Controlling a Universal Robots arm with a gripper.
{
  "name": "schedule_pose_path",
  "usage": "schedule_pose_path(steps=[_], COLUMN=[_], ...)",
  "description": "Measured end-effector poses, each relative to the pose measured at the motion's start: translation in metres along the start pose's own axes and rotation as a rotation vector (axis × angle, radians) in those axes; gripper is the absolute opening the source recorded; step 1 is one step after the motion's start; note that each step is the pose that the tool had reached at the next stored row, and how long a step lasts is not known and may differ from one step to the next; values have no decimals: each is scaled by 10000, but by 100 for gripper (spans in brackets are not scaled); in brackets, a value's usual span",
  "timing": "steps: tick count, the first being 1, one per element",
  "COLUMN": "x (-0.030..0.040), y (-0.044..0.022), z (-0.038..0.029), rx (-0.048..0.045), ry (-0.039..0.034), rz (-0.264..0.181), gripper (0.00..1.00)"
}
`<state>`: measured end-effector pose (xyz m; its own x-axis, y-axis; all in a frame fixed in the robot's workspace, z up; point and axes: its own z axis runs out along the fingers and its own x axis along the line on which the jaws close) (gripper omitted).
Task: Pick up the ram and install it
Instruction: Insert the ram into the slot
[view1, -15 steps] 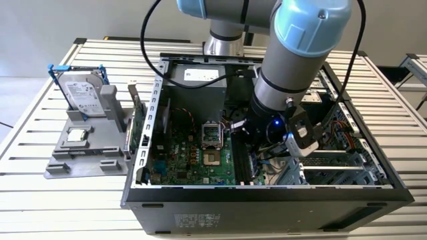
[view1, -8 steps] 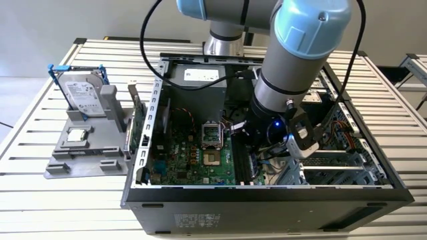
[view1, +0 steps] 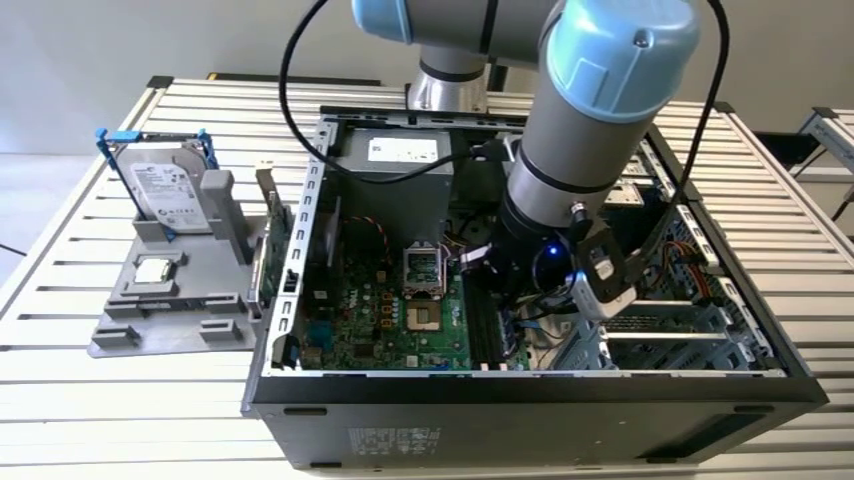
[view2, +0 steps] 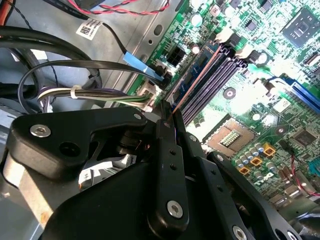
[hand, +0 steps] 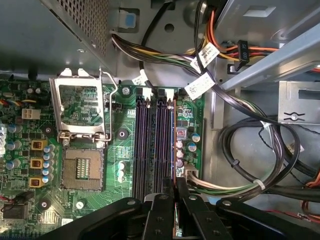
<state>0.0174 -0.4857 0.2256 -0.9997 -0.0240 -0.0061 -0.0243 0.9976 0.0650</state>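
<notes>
The ram (view2: 194, 79), a thin dark blue-green stick seen edge-on, is pinched by the gripper (view2: 168, 119) at the black memory slots (hand: 142, 145) on the green motherboard (hand: 120, 150). The computer case (view1: 534, 410) lies on a slatted table (view1: 134, 400).

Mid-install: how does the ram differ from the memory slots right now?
The ram is a thin stick seen edge-on; the memory slots are wider, dark channels. The ram is clamped in the gripper; the memory slots are fixed to the motherboard. Both are long, narrow and run parallel.
</notes>
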Motion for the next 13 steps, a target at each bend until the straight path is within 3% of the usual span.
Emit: schedule_pose_path(steps=[13], x=[17], y=[-20], z=[41], rx=[-2], ry=[13], rz=[-197], gripper=[0])
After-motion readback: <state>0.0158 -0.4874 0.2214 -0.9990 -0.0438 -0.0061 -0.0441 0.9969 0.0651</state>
